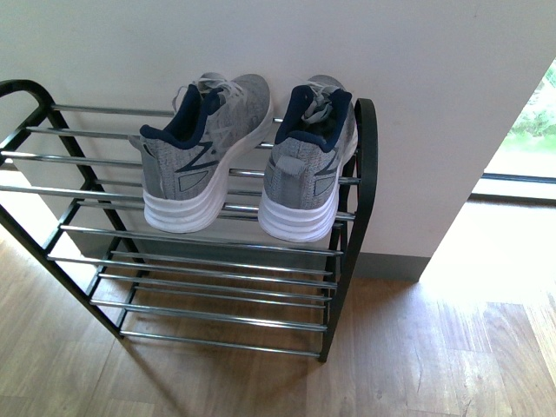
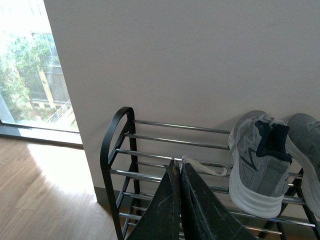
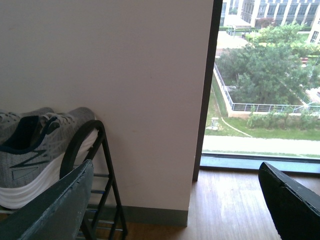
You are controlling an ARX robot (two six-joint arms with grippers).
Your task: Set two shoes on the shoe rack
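On the black-framed chrome-bar shoe rack, grey knit sneakers look light, soft, best gripped by the heel; left pincer closed, right pincer wide.

In the front view, the left-hand sneaker and right-hand sneaker fill the centre and right of the shoe rack's upper bars, with only a narrow gap between them. The upper-left stretch of bars is bare, as are the lower tiers. The wall closes off the back. The rack's black side frame hems in the right-hand sneaker. The wooden floor across the bottom lies open.
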